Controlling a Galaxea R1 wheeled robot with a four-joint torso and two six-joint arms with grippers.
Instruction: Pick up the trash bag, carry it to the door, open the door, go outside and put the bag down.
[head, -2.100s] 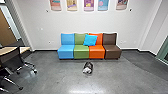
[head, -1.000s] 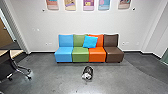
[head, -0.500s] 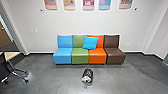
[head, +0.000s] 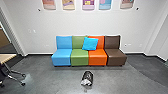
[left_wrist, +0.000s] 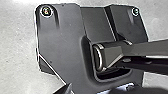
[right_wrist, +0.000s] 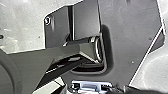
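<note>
Left gripper (left_wrist: 100, 90) well apart from trash bag (head: 87, 78).

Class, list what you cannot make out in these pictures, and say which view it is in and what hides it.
Head view: contents of the black trash bag, hidden by the bag itself.
Head view: tops of the colourful wall posters, cut off by the upper edge.
Head view: the rest of the pale tabletop, cut off by the left edge.
Head view: part of the orange backrest, behind the bright blue cushion.
</note>
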